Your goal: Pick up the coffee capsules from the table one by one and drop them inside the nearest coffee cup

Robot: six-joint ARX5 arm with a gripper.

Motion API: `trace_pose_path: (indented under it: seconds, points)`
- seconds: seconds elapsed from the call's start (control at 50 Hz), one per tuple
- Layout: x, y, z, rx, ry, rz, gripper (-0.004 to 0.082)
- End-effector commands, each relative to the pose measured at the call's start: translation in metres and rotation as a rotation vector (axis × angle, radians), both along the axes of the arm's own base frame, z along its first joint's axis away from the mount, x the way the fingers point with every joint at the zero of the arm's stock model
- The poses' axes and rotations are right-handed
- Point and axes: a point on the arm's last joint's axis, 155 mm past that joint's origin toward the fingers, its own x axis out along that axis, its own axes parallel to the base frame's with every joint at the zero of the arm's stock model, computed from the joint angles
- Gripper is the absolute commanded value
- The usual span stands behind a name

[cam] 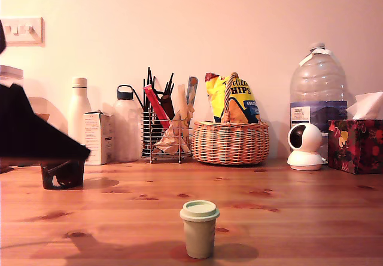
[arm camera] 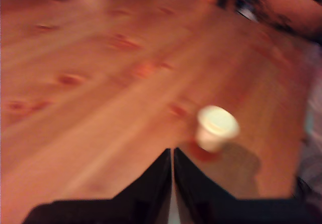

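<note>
Matt plastic capsule point(cam: 199, 228) on smooth knotty wood table point(cam: 299, 218); woven wicker basket point(cam: 230, 141) behind.

A: Exterior view sharp, warm orange cast, dim; capsule point(cam: 199, 228) drops a soft shadow toward 3 o'clock on the counter point(cam: 287, 230).
B: Wrist view motion-blurred throughout, far edge smeared.

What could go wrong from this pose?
1. The gripper looks shut and apart from the capsule; descending like this would likely topple it, not grasp it.
2. The arm covers the top of the dark cup in the exterior view, and the wrist view is blurred, so aiming may be off.
</note>
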Motion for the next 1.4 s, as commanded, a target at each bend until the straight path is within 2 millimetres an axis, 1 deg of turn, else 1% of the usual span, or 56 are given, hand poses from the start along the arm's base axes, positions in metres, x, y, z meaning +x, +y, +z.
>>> trace_pose_path:
  seconds: [0.0, 0.26, 0.32, 0.34, 0.38, 0.42, 0.46, 0.5, 0.52, 0.56, 0.7, 0.78, 1.02, 1.2, 1.38]
  points:
    - [-0.004, -0.001, -0.002, 0.014, -0.039, -0.022, -0.0019]
    - [-0.012, -0.009, -0.002, 0.014, -0.042, -0.058, -0.0018]
    - [-0.012, -0.010, -0.002, 0.015, -0.041, -0.060, -0.0001]
    - [-0.012, -0.009, -0.002, 0.016, -0.040, -0.059, 0.0017]
    - [-0.012, -0.009, -0.003, 0.019, -0.043, -0.059, 0.0087]
    - [-0.011, -0.009, -0.003, 0.029, -0.060, -0.061, 0.0195]
    - [-0.010, -0.009, -0.003, 0.035, -0.067, -0.053, 0.0324]
    - [-0.004, -0.006, -0.004, 0.051, -0.080, -0.021, 0.0435]
    - [-0.003, -0.005, -0.004, 0.054, -0.082, -0.015, 0.0481]
    - [-0.002, -0.005, -0.003, 0.062, -0.108, -0.021, 0.0531]
    - [0.001, -0.007, 0.003, 0.049, -0.142, -0.021, 0.0515]
    - [0.000, -0.008, 0.003, 0.042, -0.141, -0.031, 0.0515]
    - [0.002, -0.012, -0.012, 0.057, -0.095, -0.046, 0.0519]
    - [0.005, -0.024, -0.013, 0.051, -0.088, -0.088, 0.0518]
    - [0.004, -0.039, -0.021, 0.056, -0.053, -0.155, 0.0518]
